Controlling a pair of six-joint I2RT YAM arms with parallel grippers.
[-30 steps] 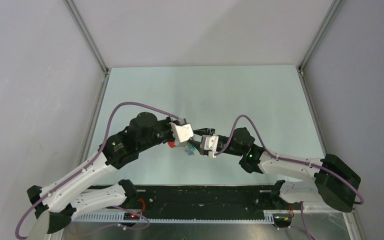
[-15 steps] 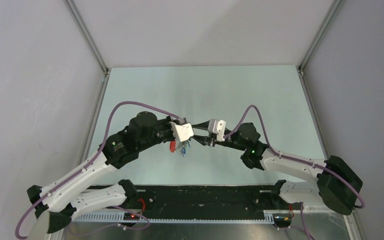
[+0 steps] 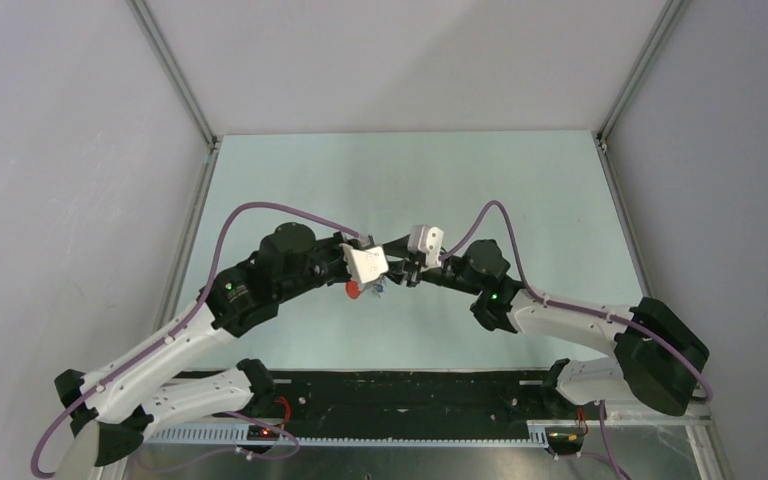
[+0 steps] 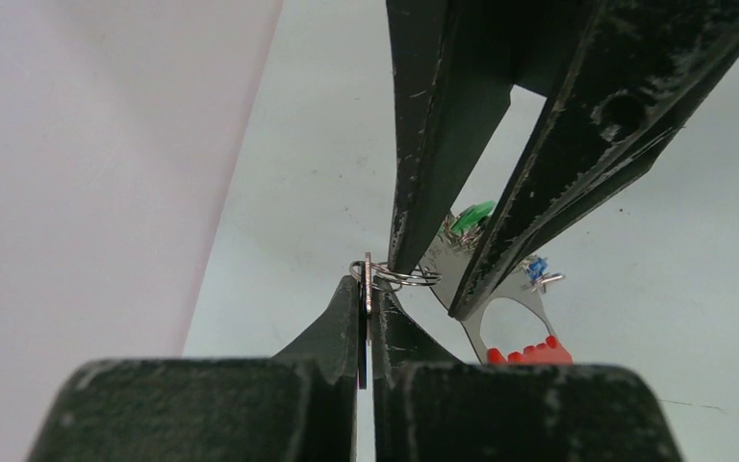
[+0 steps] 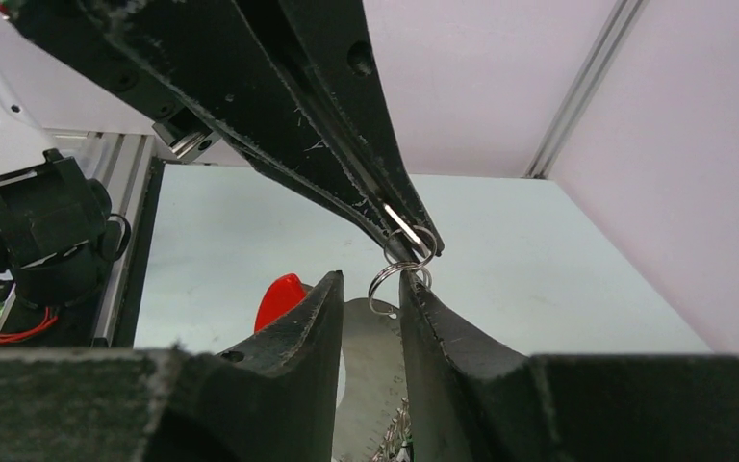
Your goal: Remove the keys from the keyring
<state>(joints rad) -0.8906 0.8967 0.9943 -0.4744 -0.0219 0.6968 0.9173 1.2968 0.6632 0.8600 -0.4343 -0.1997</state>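
- Left fingers (image 4: 366,289): pressed together, pinching a thin flat silver piece, likely a key, edge-on at their very tips, with a wire split ring looped through its end. The bunch hangs in the air from this pinch.
- Right fingers (image 4: 433,287): narrowly parted and straddling the same ring from the opposite side. No firm pinch shows, and I cannot tell whether a pad touches the wire.
- Just beyond: small silver keys with green and blue plastic heads (image 4: 476,214), dangling loose beside a flat silver metal tab (image 4: 486,327).
- Below that: the red keyring (image 4: 529,354), only partly seen, so its shape is unclear.
- Furthest: the pale green worktop (image 4: 693,289), well under the bunch.
- Handling, as a judgement: light, stiff and springy, slick metal. The keys are likely to swing and twist. Better to grip a key by its flat blade or plastic head, not the wire, and slide it along the coil.
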